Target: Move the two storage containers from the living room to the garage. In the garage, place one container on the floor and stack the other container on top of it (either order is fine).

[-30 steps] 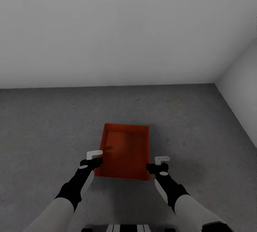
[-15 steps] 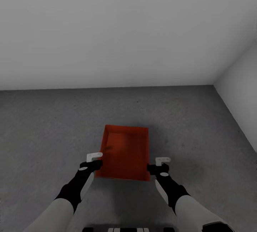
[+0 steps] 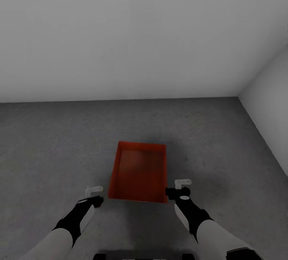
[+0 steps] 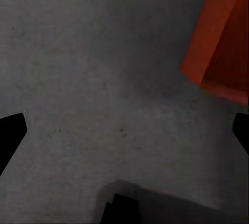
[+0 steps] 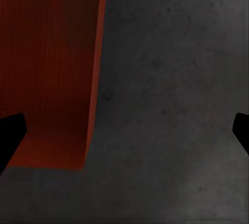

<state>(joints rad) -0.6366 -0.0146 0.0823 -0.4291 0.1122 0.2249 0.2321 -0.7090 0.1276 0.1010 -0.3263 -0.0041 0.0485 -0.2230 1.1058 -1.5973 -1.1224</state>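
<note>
Left claw (image 3: 94, 194) open, nothing between its fingers, hovering over bare floor (image 3: 48, 148) just left of the near-left corner of the storage container (image 3: 139, 172), a clear gap between them. In left wrist view its dark fingertips (image 4: 11, 136) sit wide apart at the frame edges, grey floor (image 4: 93, 79) between them, and the container's corner (image 4: 220, 42) off to one side, untouched.

Right claw (image 3: 180, 186) also open, empty, just beside the container's near-right corner; touching or not, cannot tell from head view. Right wrist view: fingertips (image 5: 10, 136) spread wide, the container's side wall (image 5: 96, 79) and ribbed red inside running between them, one fingertip over the bin interior, the other over floor (image 5: 176, 79).

Container: one orange-red lidless bin, resting flat on the dark grey mottled floor, long axis running near-to-far, slightly skewed, centred in front of the robot between both arms. Nothing inside it. A shadow lies on the floor past its far edge.

Around: plain white back wall (image 3: 120, 31) beyond the floor strip, second white wall (image 3: 272, 103) at the right making a corner far right. Open floor on all sides of the bin, nothing blocking either arm.
</note>
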